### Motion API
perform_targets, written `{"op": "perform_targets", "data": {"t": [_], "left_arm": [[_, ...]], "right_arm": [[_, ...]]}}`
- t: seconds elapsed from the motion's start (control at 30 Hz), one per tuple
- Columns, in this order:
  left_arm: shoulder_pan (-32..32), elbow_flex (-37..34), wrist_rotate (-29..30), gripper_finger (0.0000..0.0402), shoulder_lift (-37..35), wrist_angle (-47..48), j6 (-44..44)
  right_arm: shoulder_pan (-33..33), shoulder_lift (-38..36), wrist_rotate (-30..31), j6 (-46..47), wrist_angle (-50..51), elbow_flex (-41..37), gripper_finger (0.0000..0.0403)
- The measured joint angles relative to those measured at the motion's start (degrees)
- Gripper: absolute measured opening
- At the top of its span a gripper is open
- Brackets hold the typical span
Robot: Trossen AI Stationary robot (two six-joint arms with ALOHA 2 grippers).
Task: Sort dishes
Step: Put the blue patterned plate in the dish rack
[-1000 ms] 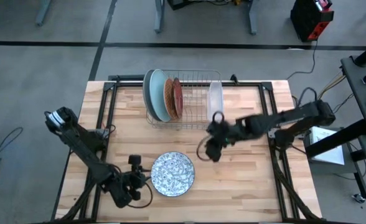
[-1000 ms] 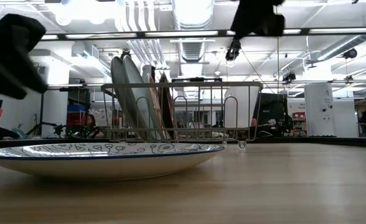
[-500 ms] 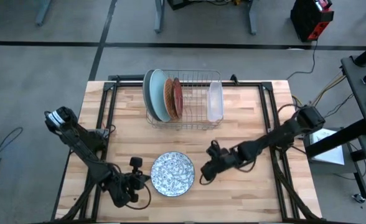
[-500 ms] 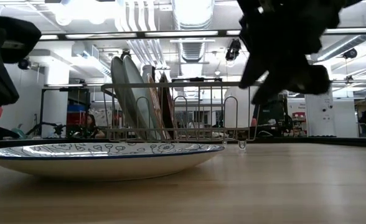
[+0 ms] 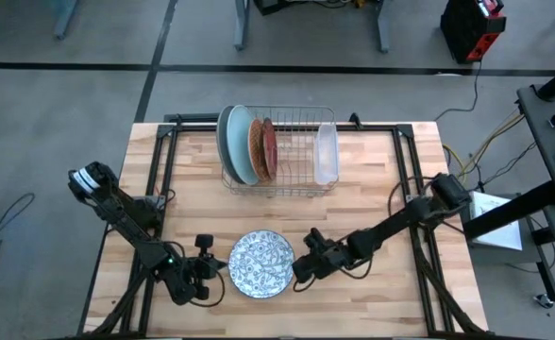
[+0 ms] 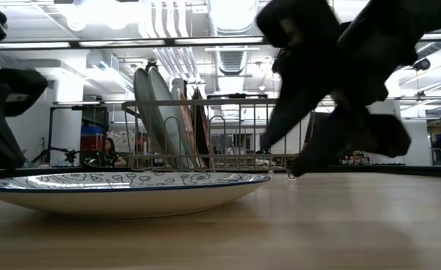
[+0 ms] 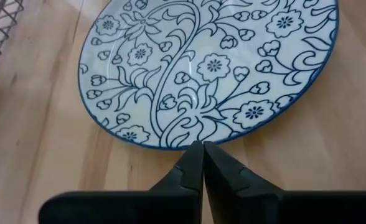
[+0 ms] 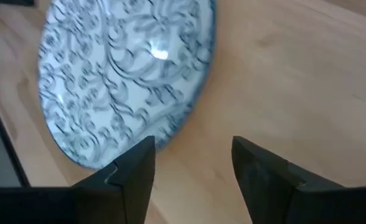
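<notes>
A white plate with a blue flower pattern (image 5: pixel 261 265) lies flat on the wooden table, near its front edge. My left gripper (image 5: pixel 212 269) is shut, and its fingertips (image 7: pixel 195 149) are at the plate's left rim. My right gripper (image 5: pixel 301 272) is low at the plate's right rim and open. The rim (image 8: pixel 170 134) lies just ahead of one of its fingers, and only bare table is between them. At the back, two large plates (image 5: pixel 235 144), an orange patterned one (image 5: pixel 256 149) and a dark red one (image 5: pixel 270 149) stand on edge in the wire rack (image 5: pixel 292 179). My left gripper has its shut fingertips at the plate's left rim (image 7: pixel 184 143), coming in low from the table's left side. I cannot tell whether they touch the rim. The plate lies flat on the table.
A clear plastic tub (image 5: pixel 326 153) stands in the right part of the rack. Black frame rails (image 5: pixel 167 170) run along both sides of the table. Bare wood lies between the rack and the plate (image 6: pixel 115 191).
My right gripper has travelled from just in front of the rack toward the table's near edge and leftward. It has come down to the patterned plate's right rim. The plate has stayed where it was.
</notes>
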State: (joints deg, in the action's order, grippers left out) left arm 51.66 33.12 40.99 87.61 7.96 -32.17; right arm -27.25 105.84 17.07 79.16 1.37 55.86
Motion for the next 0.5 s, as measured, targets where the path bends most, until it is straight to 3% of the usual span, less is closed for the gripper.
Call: {"op": "perform_targets", "data": {"t": [0.3,0.5], "left_arm": [[-0.01,-5.24,-0.07,0.0,-0.01,-9.28,0.08],[-0.13,-7.1,-0.36,0.0,0.11,-13.01,0.14]], "right_arm": [[0.57,8.52,1.79,1.9,-14.9,0.26,0.0208],[0.88,12.81,7.39,0.15,-24.21,1.43,0.0195]]}}
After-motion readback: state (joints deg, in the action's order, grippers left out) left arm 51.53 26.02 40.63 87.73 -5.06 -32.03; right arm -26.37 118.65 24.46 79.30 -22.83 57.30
